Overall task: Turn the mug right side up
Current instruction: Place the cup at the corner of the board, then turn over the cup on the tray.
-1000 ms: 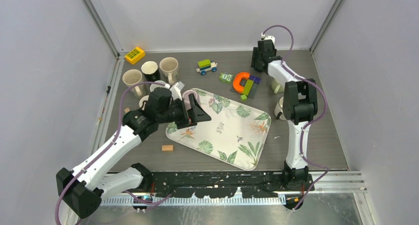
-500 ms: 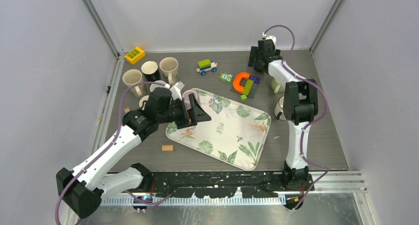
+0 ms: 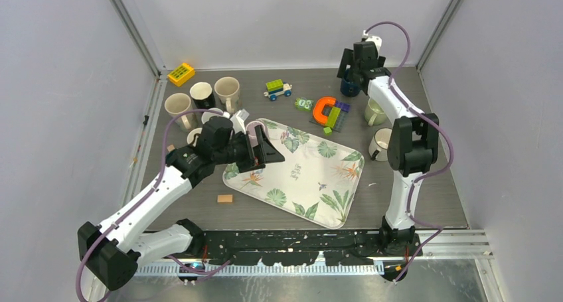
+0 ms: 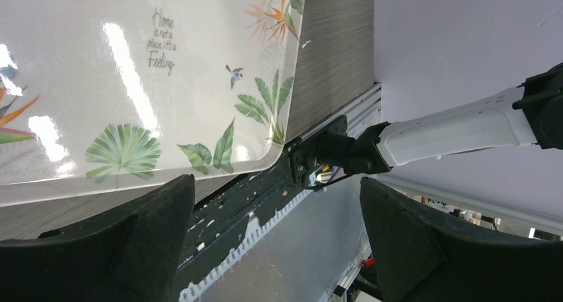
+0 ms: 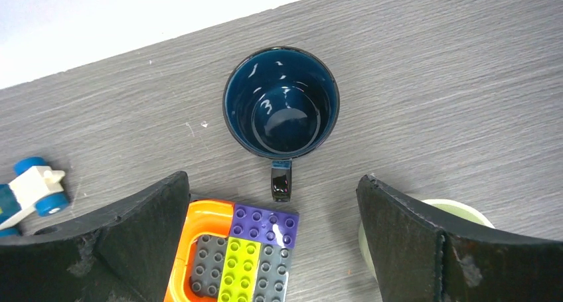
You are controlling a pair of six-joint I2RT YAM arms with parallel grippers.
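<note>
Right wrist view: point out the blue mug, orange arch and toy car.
blue mug [image 5: 282, 126], right wrist view, inner floor
orange arch [image 5: 206, 214], right wrist view, top curve
toy car [image 5: 28, 187], right wrist view, white body

A robotics lab test cell: a grey wood-grain counter [image 3: 438, 196] boxed in by plain pale walls [image 3: 285, 23] and aluminium corner posts [image 3: 133, 30], with a left arm [image 3: 146, 206] and a right arm [image 3: 398, 189], cabled, bolted to a black rail [image 3: 299, 239] nearer than a leaf-print tray [image 3: 312, 182]. Beyond the tray lie props: mugs [image 3: 178, 104], toy bricks [image 3: 335, 115], a toy car [image 3: 278, 89]
</note>
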